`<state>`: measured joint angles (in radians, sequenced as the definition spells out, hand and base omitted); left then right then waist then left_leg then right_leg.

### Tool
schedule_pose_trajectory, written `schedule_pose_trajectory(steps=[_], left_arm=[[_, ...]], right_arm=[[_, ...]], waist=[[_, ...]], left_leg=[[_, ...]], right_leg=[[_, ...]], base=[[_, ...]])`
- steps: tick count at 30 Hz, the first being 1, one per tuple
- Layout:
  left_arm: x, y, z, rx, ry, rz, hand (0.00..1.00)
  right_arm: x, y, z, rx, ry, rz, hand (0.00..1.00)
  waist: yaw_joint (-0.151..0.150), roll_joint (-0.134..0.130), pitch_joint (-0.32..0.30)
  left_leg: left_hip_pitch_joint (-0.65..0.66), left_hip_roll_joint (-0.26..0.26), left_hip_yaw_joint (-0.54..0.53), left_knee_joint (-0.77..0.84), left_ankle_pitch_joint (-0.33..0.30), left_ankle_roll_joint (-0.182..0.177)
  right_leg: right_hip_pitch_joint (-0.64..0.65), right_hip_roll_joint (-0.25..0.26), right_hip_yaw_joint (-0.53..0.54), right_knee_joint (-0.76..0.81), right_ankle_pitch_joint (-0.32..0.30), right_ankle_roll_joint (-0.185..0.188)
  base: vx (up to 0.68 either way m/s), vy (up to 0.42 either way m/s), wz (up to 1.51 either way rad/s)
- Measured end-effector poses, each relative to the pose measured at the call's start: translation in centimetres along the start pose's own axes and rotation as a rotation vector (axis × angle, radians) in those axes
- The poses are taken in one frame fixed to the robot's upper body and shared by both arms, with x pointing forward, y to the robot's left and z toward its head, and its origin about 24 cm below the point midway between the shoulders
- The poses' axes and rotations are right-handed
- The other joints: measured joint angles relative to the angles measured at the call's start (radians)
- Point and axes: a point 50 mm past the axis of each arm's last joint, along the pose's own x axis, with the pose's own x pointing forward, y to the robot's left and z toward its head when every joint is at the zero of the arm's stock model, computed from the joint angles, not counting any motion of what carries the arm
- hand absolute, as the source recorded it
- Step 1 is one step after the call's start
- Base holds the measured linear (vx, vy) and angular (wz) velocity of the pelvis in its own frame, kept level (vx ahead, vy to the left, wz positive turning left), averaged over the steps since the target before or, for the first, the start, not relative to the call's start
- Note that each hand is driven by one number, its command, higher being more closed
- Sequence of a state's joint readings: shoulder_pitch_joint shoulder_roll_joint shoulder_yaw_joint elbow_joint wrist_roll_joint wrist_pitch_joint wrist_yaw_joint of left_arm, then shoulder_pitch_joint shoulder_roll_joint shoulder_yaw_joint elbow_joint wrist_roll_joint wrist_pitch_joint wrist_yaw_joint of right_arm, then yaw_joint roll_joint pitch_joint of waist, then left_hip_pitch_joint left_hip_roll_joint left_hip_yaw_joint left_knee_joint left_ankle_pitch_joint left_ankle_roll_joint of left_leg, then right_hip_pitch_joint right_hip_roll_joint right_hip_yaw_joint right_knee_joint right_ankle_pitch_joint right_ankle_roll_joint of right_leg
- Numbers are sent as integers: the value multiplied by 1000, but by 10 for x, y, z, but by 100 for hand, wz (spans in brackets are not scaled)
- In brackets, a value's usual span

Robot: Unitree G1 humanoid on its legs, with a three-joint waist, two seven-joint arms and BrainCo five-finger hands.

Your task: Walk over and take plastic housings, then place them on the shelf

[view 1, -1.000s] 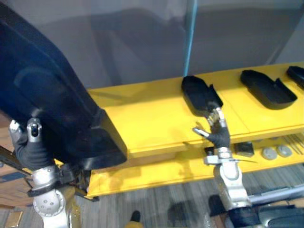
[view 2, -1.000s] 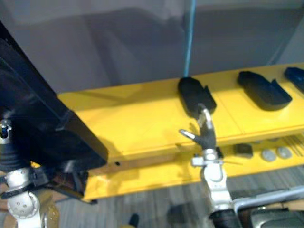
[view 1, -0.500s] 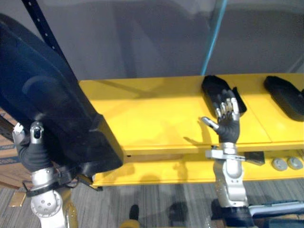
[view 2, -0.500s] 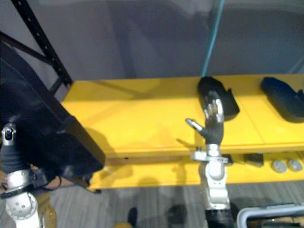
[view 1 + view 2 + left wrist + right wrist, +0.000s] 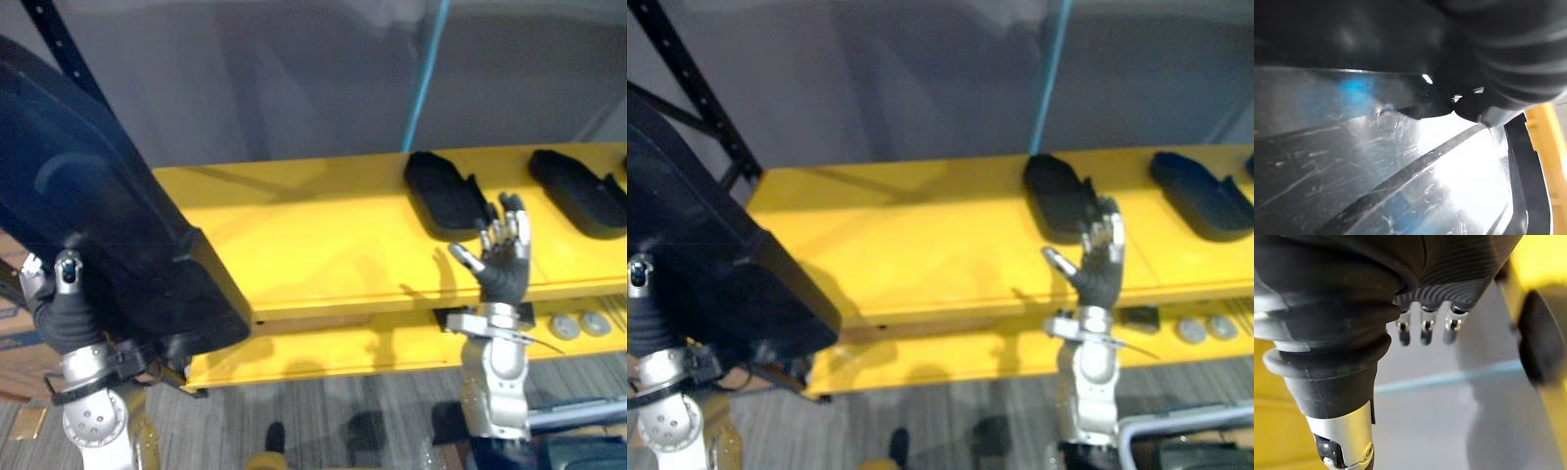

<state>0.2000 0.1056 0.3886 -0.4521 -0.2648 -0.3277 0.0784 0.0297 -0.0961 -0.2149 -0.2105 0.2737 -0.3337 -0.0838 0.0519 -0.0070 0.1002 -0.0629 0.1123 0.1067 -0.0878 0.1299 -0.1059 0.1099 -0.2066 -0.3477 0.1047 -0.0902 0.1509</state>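
Spread and empty, the right hand (image 5: 502, 259) has drawn back to 4 o'clock of the small housing (image 5: 446, 191) lying on the yellow shelf (image 5: 313, 235), so it looks placed; the big housing (image 5: 108, 225) at 9 o'clock hides the fingers of the left hand (image 5: 61, 304).

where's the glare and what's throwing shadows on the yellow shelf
Left wrist view: white glare washes over the glossy surface of the plastic housing right by the camera. Left eye view: the raised right robot hand casts a soft shadow on the yellow shelf, just to the hand's left.
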Motion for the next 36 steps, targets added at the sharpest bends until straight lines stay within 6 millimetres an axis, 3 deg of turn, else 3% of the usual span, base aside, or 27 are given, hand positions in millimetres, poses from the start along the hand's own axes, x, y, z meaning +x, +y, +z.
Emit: schedule_pose_trajectory(steps=[4, 9, 13, 15, 20, 27, 32, 36], left_arm=[[2, -8, -10, -16, 89, -28, 100], [11, -34, -11, -97, 80, -74, 100], [46, -53, 8, -152, -76, -64, 100], [55, -53, 11, -150, -104, -43, 100], [70, -43, 13, -89, -127, -6, 100], [121, -53, 34, -26, -188, -52, 100], [150, -56, 28, 17, -118, -85, 100], [169, -55, 16, 25, -15, -107, 100]], right_arm=[[-4, -6, 10, -12, -18, -15, 0], [3, -4, 22, -6, -84, -42, 0], [38, -2, 35, 16, -210, -129, 0], [39, -5, 34, 7, -212, -174, 0], [39, -10, 36, -4, -221, -212, 0], [48, -15, 48, -47, -272, -208, 0], [44, -23, 48, -117, -272, -266, 0], [32, -46, 40, -185, -227, -395, 0]], waist=[[-24, -1, 1], [-20, 8, 36], [-16, 16, 182], [-16, 7, 218], [-12, 3, 237], [-22, 1, 309], [-32, 1, 311], [-44, 2, 311]], left_leg=[[-1, 22, 66, 0, 1, 0], [-50, 39, 66, 6, 30, 0], [-171, 53, 54, 64, 64, 6], [-180, 51, 53, 60, 70, 8], [-205, 50, 67, 44, 79, 7], [-238, 51, 72, 70, 82, 7], [-226, 50, 99, 72, 79, 11], [-192, 47, 140, 60, 75, 15]], right_leg=[[-3, 8, 0, -8, 3, 2], [-65, 19, 4, 31, -6, -10], [-210, 20, 43, 127, -12, -18], [-223, 19, 53, 134, -16, -20], [-281, 19, 81, 154, -24, -19], [-350, 10, 120, 239, -58, -25], [-357, 4, 138, 254, -68, -24], [-356, 0, 170, 260, -70, -22]], base=[[-20, -14, -6], [-48, -9, 4], [-157, 51, -3], [-69, 45, 2], [5, -4, -8], [0, -10, -3], [15, -9, -8], [14, 10, -22]])
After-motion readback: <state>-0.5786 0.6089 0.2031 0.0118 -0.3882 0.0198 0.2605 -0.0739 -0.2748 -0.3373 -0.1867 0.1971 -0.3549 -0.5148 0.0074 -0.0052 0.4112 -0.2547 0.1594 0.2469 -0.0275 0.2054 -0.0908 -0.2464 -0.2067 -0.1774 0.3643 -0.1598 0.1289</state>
